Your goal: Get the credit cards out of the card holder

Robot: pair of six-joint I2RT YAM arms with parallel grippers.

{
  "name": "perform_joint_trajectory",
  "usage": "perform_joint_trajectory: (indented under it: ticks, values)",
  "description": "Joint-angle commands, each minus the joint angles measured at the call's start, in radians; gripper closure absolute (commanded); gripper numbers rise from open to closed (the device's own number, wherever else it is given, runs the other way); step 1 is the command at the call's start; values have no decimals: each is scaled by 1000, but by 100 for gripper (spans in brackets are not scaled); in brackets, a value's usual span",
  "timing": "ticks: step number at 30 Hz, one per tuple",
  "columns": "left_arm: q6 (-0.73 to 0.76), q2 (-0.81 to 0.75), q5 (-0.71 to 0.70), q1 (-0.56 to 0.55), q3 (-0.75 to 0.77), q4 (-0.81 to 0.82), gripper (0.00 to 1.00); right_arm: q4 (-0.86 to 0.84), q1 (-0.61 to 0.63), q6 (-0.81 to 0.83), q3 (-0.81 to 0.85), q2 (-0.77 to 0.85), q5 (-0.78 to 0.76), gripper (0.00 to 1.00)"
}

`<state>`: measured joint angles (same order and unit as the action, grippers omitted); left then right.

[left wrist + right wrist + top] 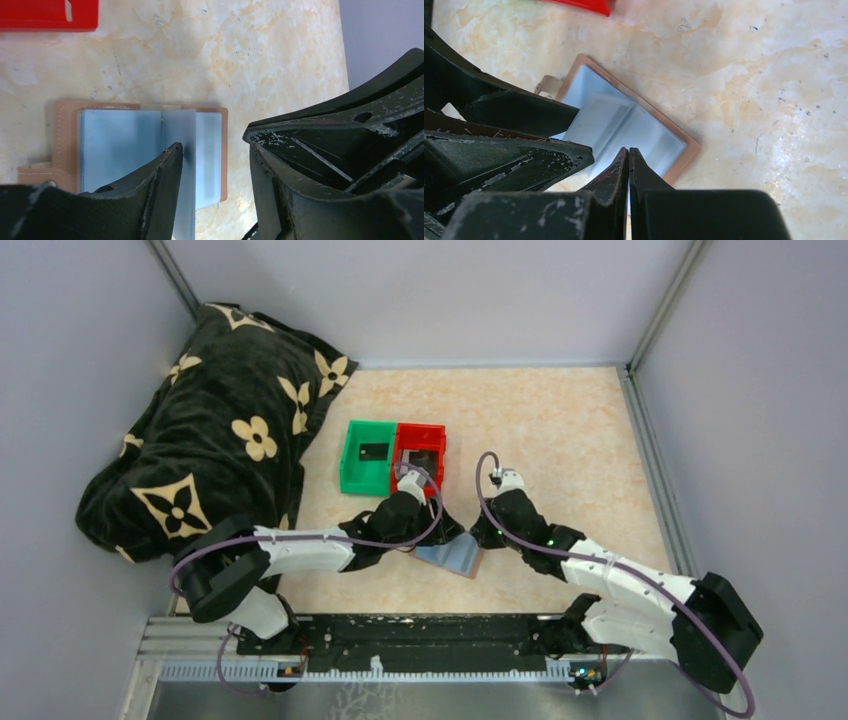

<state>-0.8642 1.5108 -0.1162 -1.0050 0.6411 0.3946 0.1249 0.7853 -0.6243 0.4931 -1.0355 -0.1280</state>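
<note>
1. The small tan leather bifold card holder [455, 556] lies open on the marbled beige table [570, 440], between the two arms, with its pale blue lining facing up.
2. The left claw [212, 145] is spread, one finger [160, 180] over the lining.
3. The right claw [629, 152] is pressed together, empty, beside a thin pale blue-grey leaf [186, 210]. Whether that leaf is a card or lining cannot be told.

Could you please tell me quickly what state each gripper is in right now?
Left gripper: open, over the card holder.
Right gripper: closed, apparently empty, beside a thin pale leaf of the card holder.
</note>
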Motion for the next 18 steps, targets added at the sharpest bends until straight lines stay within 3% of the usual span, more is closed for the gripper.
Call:
perform_joint_trajectory:
  ticks: [1,8,16,18]
  values:
    - [-22,33,87,3,15,74,41,19,-11,-7,-20,52,-21,100]
    - [-40,60,240,-5,1,200,37,13,-11,-53,-65,78,-9,100]
    - [32,-39,86,2,-46,84,39,44,-9,-84,-81,137,-1,100]
    - [56,-30,69,15,-46,58,41,26,-6,-88,-82,129,11,94]
